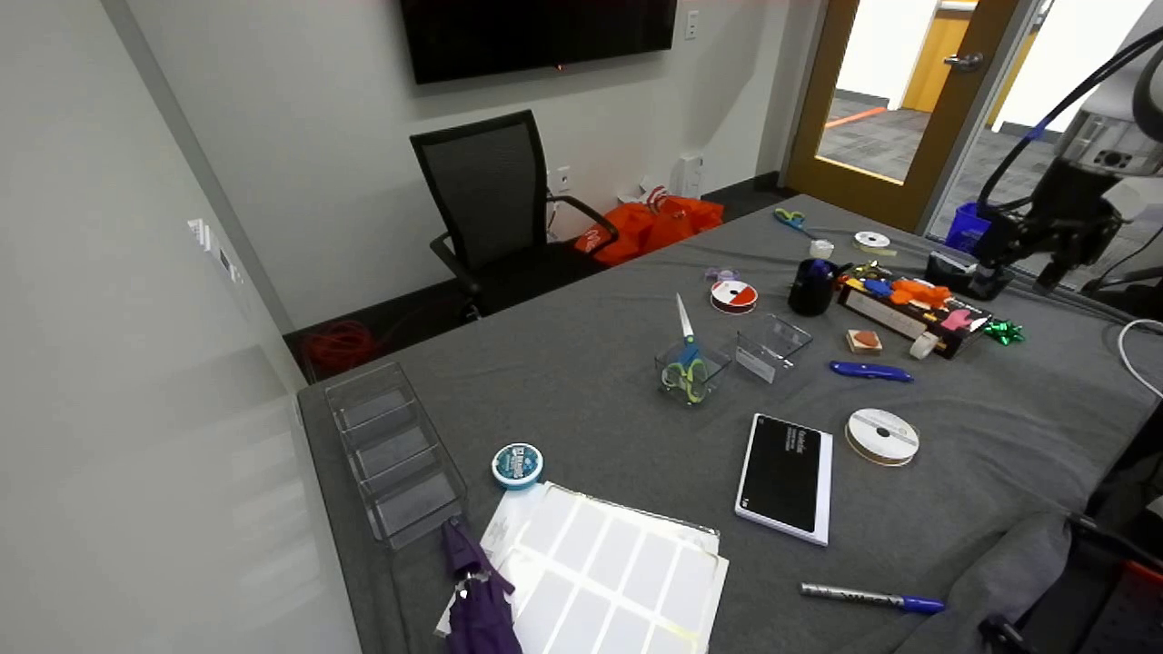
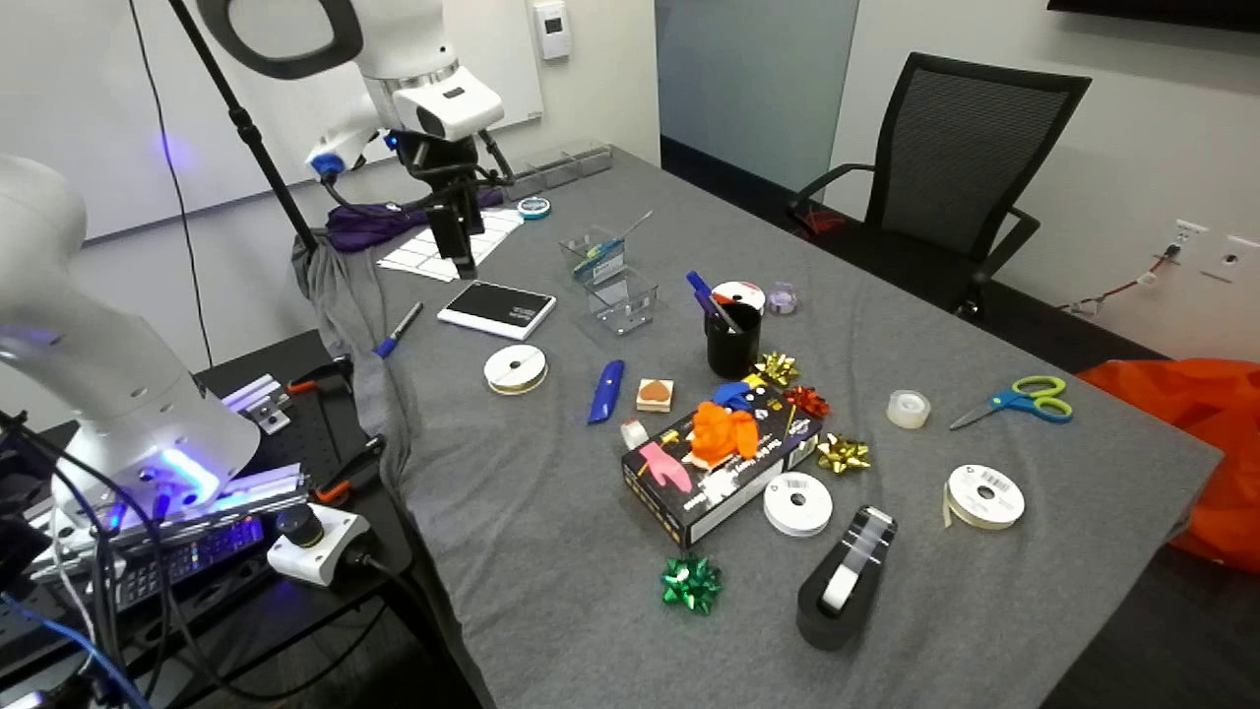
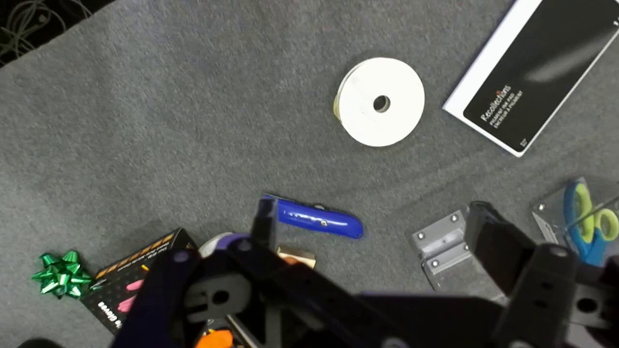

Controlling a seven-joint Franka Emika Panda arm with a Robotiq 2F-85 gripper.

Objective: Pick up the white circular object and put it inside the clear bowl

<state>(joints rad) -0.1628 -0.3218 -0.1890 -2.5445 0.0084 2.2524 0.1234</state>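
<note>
Three white spools (image 2: pixel 515 367) lie flat; two clear bowls (image 2: pixel 624 307) sit together; one end effector (image 3: pixel 375 215) gapes wide.

White spool (image 1: pixel 887 444), black pad (image 1: pixel 785 477) beside; clear bowl (image 1: pixel 757 366)

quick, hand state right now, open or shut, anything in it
Hand: open wide, as the wrist view shows, and holding nothing.
</note>
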